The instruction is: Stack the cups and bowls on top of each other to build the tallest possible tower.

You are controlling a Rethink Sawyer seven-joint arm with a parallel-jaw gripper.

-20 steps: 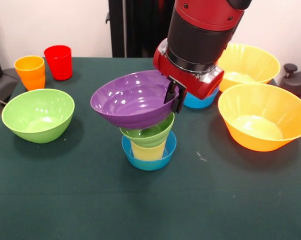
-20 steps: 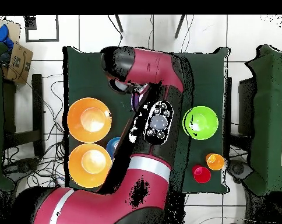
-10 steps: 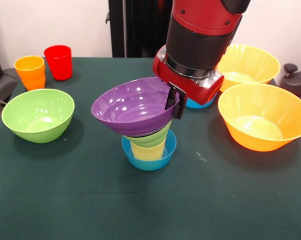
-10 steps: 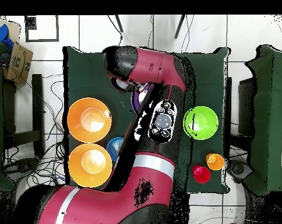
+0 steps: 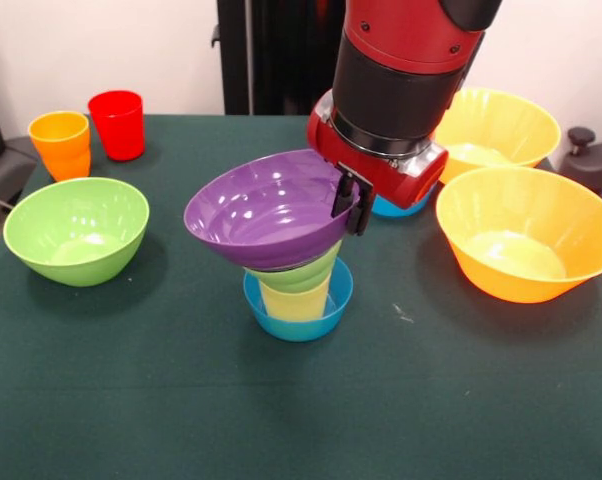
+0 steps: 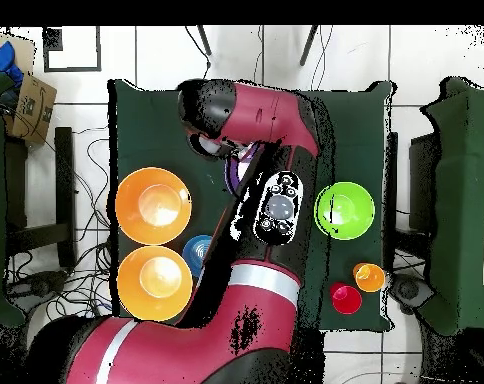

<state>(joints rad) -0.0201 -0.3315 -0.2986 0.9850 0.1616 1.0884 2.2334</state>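
Front view has the tool [image 5: 349, 203] clamped on the purple bowl's [image 5: 266, 210] rim, tilted atop the tower [image 5: 296, 290] (small green bowl, yellow cup, blue bowl). Released off-centre, it could slide and topple that narrow tower.

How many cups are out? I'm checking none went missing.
3. The orange cup and the red cup stand side by side; the yellow cup sits in the tower. The arm may hide more.

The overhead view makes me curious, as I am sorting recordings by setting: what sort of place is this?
Probably a robotics lab: a green-covered table on a tiled floor, loose cables around it, and a red robot arm working over plastic bowls.
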